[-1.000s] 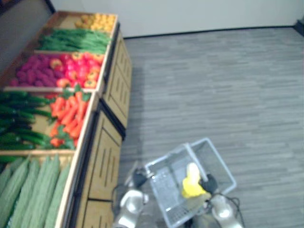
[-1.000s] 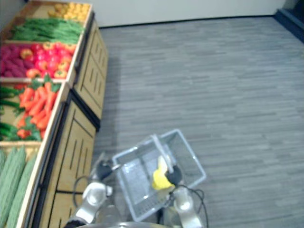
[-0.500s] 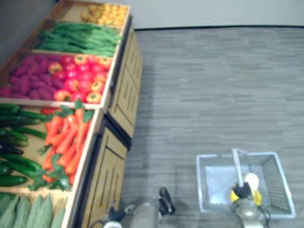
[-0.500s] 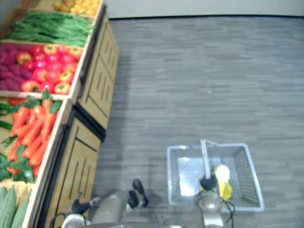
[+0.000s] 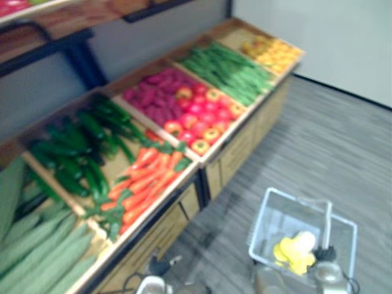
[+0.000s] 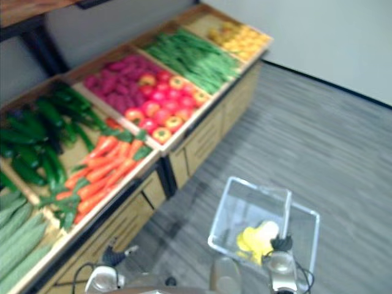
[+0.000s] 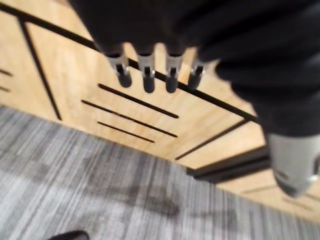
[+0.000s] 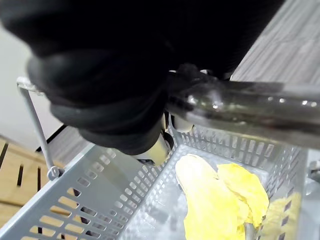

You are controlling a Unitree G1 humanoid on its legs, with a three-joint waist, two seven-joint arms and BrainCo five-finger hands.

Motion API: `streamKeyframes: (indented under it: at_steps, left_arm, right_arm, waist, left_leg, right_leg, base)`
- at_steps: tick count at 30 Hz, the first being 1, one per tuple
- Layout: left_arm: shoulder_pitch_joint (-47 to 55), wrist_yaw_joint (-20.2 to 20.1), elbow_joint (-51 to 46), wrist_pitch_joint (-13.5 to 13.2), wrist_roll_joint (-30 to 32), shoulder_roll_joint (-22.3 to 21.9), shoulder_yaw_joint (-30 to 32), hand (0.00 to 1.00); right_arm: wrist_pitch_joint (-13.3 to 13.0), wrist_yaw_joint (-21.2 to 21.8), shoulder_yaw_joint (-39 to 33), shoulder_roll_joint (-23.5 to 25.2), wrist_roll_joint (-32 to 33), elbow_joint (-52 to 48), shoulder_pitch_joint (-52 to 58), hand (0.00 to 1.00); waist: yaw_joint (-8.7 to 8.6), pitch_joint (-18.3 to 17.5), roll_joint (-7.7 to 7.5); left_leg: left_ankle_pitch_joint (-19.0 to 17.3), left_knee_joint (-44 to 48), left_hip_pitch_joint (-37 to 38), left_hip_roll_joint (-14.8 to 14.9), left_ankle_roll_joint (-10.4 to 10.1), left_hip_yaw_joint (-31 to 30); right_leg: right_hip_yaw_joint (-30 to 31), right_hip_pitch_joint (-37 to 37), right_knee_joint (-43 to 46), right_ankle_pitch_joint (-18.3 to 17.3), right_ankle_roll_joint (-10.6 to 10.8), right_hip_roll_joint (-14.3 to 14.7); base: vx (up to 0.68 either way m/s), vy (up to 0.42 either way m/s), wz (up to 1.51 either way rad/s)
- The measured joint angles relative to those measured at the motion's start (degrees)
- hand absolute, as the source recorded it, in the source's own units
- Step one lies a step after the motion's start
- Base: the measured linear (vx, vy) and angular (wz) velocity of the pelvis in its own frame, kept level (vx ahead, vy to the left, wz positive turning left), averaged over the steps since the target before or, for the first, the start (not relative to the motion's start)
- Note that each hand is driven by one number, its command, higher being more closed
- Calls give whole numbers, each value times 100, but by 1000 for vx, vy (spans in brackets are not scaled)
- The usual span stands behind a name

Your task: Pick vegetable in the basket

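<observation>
Yellow veg (image 5: 293, 256) lying in grey basket (image 5: 262, 220), crates L to R w/ cucumbers (image 5: 73, 153), carrots (image 5: 144, 184), tomatoes (image 5: 199, 116), green beans (image 5: 226, 67), L hand (image 7: 150, 25) fingers (image 7: 148, 80) straight, slightly apart, holding nothing, R hand (image 8: 100, 75) curled round handle (image 8: 240, 112).

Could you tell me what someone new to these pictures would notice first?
The long wooden produce stand on the robot's left catches the eye first, with orange carrots beside dark green cucumbers and red and yellow vegetables further along. Next comes the clear basket at lower right, yellow produce inside, its handle gripped by the right hand. The left hand hangs open by the stand's front.
</observation>
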Motion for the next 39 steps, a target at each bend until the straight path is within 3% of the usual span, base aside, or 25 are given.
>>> streamKeyframes:
  at_steps: [1,3,4,5,6,9,10,12,15,20,26,28,32,39]
  left_arm:
    - [5,0,80,2,-101,-18,84,0]
    - [97,-5,97,-12,-255,-170,99,0]
    - [146,-8,97,-14,-398,-207,99,0]
    - [157,-8,96,-14,-477,-216,100,0]
    - [144,-9,66,-16,-625,-226,101,0]
    - [110,-11,-238,-15,-702,-236,98,0]
    - [48,-12,-424,-13,-717,-237,97,0]
    - [-101,-10,-943,-16,-853,-202,95,0]
    - [-287,8,-1621,-60,-847,21,69,0]
    - [-916,145,-2558,-117,-570,510,-33,0]
    - [-2269,216,-2640,-105,136,1385,-598,0]
    - [-3071,219,-2480,-46,747,1769,-1086,0]
    - [-4303,227,-1868,34,1577,1991,-1830,0]
    - [-6016,223,-831,80,2501,2661,-2737,0]
  right_arm:
    - [1,2,-124,28,77,128,2,100]
    - [23,7,-280,-50,82,216,3,100]
    - [13,50,-269,-79,73,224,11,100]
    - [13,83,-270,-84,74,230,17,100]
    - [15,106,-274,-83,74,237,40,100]
    - [11,106,-309,-80,76,362,55,100]
    - [12,99,-338,-78,80,419,97,100]
    - [9,97,-401,-55,83,417,222,100]
    - [-18,117,-432,63,83,415,241,100]
    - [-117,126,-427,176,80,383,328,100]
    - [-146,130,-311,172,142,162,435,100]
    - [-188,128,-300,170,178,32,398,100]
    - [-241,110,-253,172,189,-83,247,100]
    - [-459,3,-15,173,221,-642,8,100]
  waist:
    - [-20,0,59]
    - [-18,-154,359]
    - [-18,-143,408]
    - [-19,-148,416]
    - [-18,-149,415]
    - [-24,-138,348]
    - [-47,-149,328]
    - [-54,-162,306]
    - [-79,-219,296]
    - [-186,-248,228]
    - [-273,-240,215]
    - [-378,-226,201]
    - [-517,-150,152]
    - [-791,486,198]
  left_leg:
    - [-230,315,-151,253,-151,30]
    - [-181,392,-254,809,-254,422]
    - [-18,323,-248,1102,-303,935]
    - [78,264,-238,1236,-299,1254]
    - [225,165,-197,1459,-295,1961]
    - [609,-77,-36,1728,-313,3559]
    - [804,-161,-36,1727,-364,4111]
    - [1093,-516,-23,1555,-300,4447]
    - [1585,-1338,110,1146,-251,4293]
    - [2256,-2408,293,930,-224,4133]
    - [2299,-2515,110,1025,-302,4289]
    - [2366,-2515,-168,1035,-261,4443]
    - [2430,-2502,-426,1016,-238,4640]
    - [2503,-2476,-772,1072,-256,4925]
  right_leg:
    - [-490,62,348,273,92,37]
    - [-1205,228,391,152,-129,169]
    - [-1569,418,350,101,-231,187]
    - [-1751,520,303,87,-269,182]
    - [-2084,716,179,75,-334,160]
    - [-2721,1044,20,49,-403,-84]
    - [-2994,1176,-50,59,-379,-244]
    - [-3362,1387,-284,143,-256,-446]
    - [-3619,1504,-634,358,-203,-552]
    - [-3877,1534,-931,559,-238,-454]
    - [-3711,1211,-908,546,-325,-334]
    - [-3529,808,-799,636,-348,-311]
    - [-3255,336,-669,720,-405,-301]
    - [-2905,-306,-500,791,-477,-198]
  base:
    - [202,-518,203]
    - [181,-428,172]
    - [176,-455,149]
    - [110,-421,144]
    - [42,-236,112]
    - [16,-141,125]
    - [-11,-18,121]
    - [-21,43,107]
    - [-13,54,52]
    - [-32,10,27]
    - [-60,-17,-12]
    - [-8,5,-32]
    - [18,5,-30]
    - [2,-16,-22]
